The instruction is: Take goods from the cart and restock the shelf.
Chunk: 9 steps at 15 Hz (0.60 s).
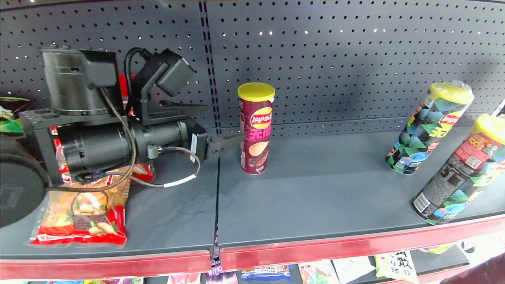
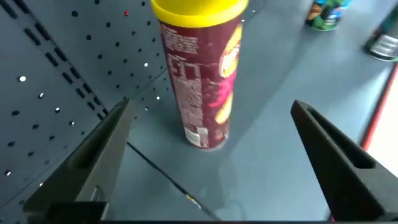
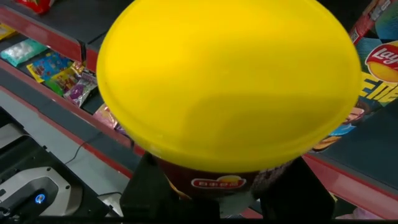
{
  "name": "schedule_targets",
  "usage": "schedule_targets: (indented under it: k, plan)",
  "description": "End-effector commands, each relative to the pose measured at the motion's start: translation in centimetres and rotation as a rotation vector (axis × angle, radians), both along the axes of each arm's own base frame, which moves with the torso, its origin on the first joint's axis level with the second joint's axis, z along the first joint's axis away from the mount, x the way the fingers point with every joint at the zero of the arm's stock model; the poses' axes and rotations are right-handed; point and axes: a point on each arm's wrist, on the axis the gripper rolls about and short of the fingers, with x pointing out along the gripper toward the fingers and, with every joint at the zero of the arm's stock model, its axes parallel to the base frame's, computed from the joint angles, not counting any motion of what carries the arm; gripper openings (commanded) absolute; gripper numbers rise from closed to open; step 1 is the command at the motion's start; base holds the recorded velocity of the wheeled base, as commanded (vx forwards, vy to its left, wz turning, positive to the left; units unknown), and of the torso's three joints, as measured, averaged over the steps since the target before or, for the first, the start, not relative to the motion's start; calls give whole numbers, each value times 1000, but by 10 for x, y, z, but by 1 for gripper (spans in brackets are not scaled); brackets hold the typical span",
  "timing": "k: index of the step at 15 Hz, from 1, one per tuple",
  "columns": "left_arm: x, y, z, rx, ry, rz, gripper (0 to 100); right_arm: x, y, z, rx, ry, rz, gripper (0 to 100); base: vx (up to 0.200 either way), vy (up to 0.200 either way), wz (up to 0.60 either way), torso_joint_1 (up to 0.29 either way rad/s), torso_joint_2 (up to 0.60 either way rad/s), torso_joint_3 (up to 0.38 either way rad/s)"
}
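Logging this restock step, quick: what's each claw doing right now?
Left claw: open, empty, maroon chip can just ahead.
Right claw: closed on a maroon chip can.

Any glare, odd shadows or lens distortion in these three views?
Head view: red shelf edge bows, wide-lens distortion; bright light dots show through the pegboard. Left wrist view: maroon can throws a faint reflection on the shelf. Right wrist view: held can lid evenly lit, no hard glare.
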Motion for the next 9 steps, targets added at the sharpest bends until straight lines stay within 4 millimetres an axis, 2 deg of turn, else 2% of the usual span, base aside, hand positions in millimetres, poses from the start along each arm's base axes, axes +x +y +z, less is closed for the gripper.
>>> schedule_targets:
  k: [1, 5, 9]
  plan:
    - [15, -9, -10, 14, 22, 2, 100, 0, 0, 0, -1, 1, -3, 0, 0, 0, 0, 0, 0, 0]
    - [34, -19, -13, 17, 22, 18, 100, 1, 0, -2, -2, 9, -2, 0, 0, 0, 0, 0, 0, 0]
    - [50, -29, -8, 1, -2, 22, 100, 1, 0, -2, -3, 10, -4, 0, 0, 0, 0, 0, 0, 0]
